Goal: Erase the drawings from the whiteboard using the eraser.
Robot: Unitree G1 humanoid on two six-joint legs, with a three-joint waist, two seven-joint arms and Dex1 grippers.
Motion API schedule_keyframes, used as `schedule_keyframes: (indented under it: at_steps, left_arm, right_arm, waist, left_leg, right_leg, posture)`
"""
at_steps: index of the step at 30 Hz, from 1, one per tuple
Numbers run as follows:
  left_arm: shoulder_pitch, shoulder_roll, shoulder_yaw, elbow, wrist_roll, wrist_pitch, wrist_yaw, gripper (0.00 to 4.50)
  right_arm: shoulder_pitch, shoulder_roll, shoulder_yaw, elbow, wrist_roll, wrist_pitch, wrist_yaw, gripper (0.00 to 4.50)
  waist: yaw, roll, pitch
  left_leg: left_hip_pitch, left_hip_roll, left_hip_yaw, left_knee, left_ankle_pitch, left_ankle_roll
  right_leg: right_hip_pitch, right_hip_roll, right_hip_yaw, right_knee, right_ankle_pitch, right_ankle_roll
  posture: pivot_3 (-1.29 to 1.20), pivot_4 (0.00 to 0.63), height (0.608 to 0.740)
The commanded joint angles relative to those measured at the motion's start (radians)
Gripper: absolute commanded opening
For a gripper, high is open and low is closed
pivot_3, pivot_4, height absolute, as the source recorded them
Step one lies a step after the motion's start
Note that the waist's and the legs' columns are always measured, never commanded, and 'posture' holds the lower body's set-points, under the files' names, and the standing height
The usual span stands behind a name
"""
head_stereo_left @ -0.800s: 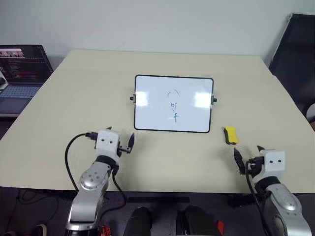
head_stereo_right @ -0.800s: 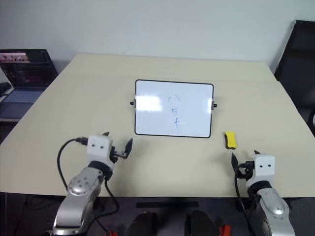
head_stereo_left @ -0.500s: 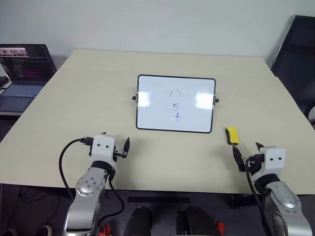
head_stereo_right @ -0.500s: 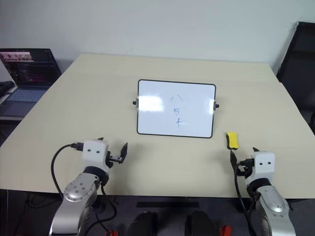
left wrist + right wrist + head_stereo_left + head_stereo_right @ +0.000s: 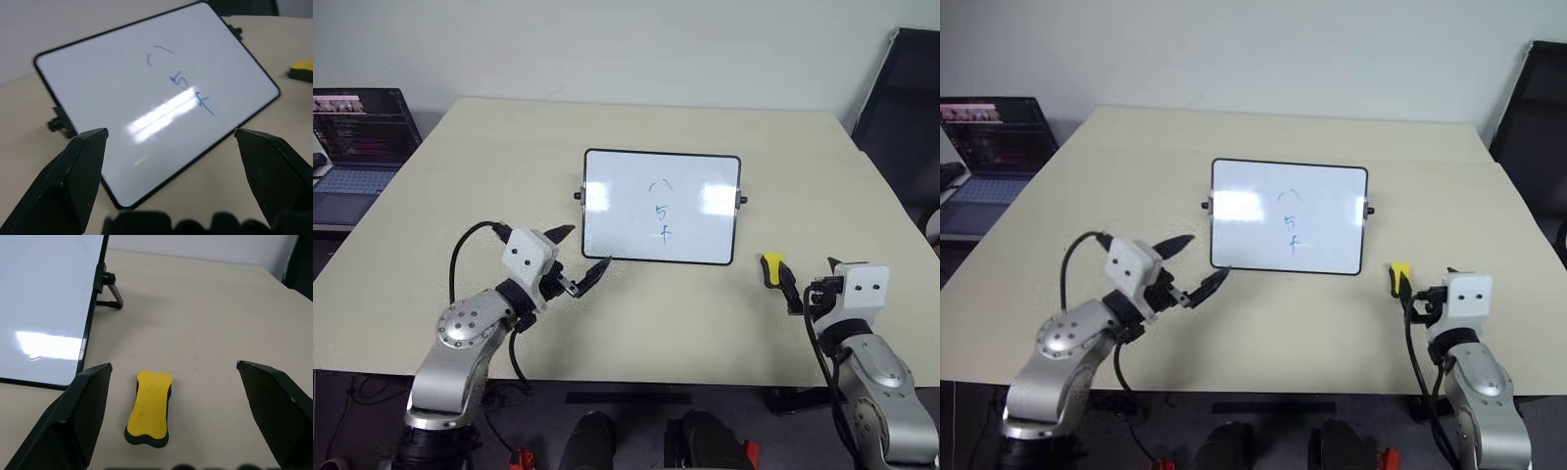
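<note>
The eraser (image 5: 148,408) lies on the table (image 5: 460,196) near its right edge, just beside the whiteboard (image 5: 661,207). It sits directly ahead of the wide-open, empty right claw (image 5: 176,440), long axis along the reach. The left claw (image 5: 582,257), also spread empty, faces the board's near-left corner; the drawings (image 5: 659,209) remain.

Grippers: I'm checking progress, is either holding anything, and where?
Nothing is held. Right gripper is open short of the yellow oblong eraser, not touching; left gripper is open.
</note>
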Motion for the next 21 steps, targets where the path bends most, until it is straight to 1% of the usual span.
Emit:
schedule_keyframes:
  at_steps: [1, 4, 5, 7, 11, 14, 17, 21]
  left_arm:
    - [-0.07, 0.039, -0.033, 0.023, -0.036, -0.023, -0.105, 4.5]
    - [-0.127, 0.059, -0.055, 0.053, -0.054, -0.023, -0.174, 4.5]
    - [-0.15, 0.063, -0.069, 0.057, -0.063, -0.016, -0.201, 4.5]
    - [-0.208, 0.075, -0.103, 0.076, -0.096, 0.013, -0.278, 4.5]
    - [-0.31, 0.111, -0.157, 0.159, -0.133, 0.027, -0.439, 4.5]
    - [-0.39, 0.101, -0.185, 0.24, -0.121, 0.0, -0.494, 4.5]
    - [-0.471, 0.078, -0.194, 0.302, -0.126, -0.001, -0.521, 4.5]
    - [-0.52, 0.066, -0.202, 0.356, -0.108, -0.025, -0.546, 4.5]
  right_arm:
    - [-0.02, -0.015, -0.029, -0.098, 0.031, 0.098, -0.014, 4.47]
    - [-0.06, -0.009, -0.025, -0.131, 0.047, 0.207, -0.041, 4.47]
    - [-0.08, -0.014, -0.033, -0.139, 0.066, 0.28, -0.045, 4.47]
    - [-0.139, -0.01, -0.057, -0.136, 0.116, 0.403, -0.051, 4.47]
    - [-0.243, 0.022, -0.066, -0.113, 0.137, 0.546, -0.095, 4.47]
    - [-0.293, 0.018, -0.038, -0.062, 0.111, 0.582, -0.114, 4.47]
    - [-0.329, 0.038, -0.024, 0.006, 0.083, 0.566, -0.144, 4.47]
    - [-0.346, 0.031, 0.016, 0.065, 0.047, 0.525, -0.143, 4.47]
  waist:
    - [0.0, 0.0, 0.0]
    - [0.0, 0.0, 0.0]
    - [0.0, 0.0, 0.0]
    - [-0.001, 0.0, 0.0]
    - [-0.003, 0.0, 0.0]
    - [-0.003, 0.001, 0.0]
    - [-0.003, 0.001, 0.001]
    - [-0.003, 0.001, 0.001]
  left_leg:
    - [0.0, 0.0, 0.0, 0.0, 0.0, 0.0]
    - [0.0, 0.0, 0.0, 0.001, 0.0, 0.0]
    - [0.0, 0.0, 0.0, 0.001, 0.0, 0.0]
    - [0.0, 0.0, 0.0, 0.002, 0.0, 0.0]
    - [0.0, 0.0, 0.0, 0.002, 0.0, 0.0]
    - [0.0, -0.001, 0.0, 0.001, 0.0, 0.0]
    - [-0.001, -0.001, 0.0, 0.001, 0.0, 0.0]
    - [-0.001, -0.001, 0.0, 0.001, 0.0, 0.0]
  right_leg:
    - [0.0, 0.001, 0.0, 0.0, 0.0, 0.0]
    - [0.0, 0.001, 0.0, 0.0, 0.0, 0.001]
    - [0.0, 0.001, 0.0, 0.0, 0.001, 0.001]
    - [0.001, 0.001, 0.0, 0.0, 0.001, 0.001]
    - [0.0, 0.003, 0.0, 0.0, 0.001, 0.001]
    - [0.0, 0.004, 0.0, 0.0, 0.0, 0.0]
    - [-0.001, 0.004, 0.0, 0.0, 0.0, 0.0]
    - [-0.001, 0.004, 0.0, 0.0, 0.0, 0.0]
  posture:
    - [0.0, 0.15, 0.74]
    - [0.0, 0.15, 0.74]
    - [0.0, 0.15, 0.74]
    - [0.0, 0.15, 0.74]
    - [0.0, 0.15, 0.74]
    - [0.0, 0.15, 0.74]
    - [0.0, 0.15, 0.74]
    - [0.0, 0.15, 0.74]
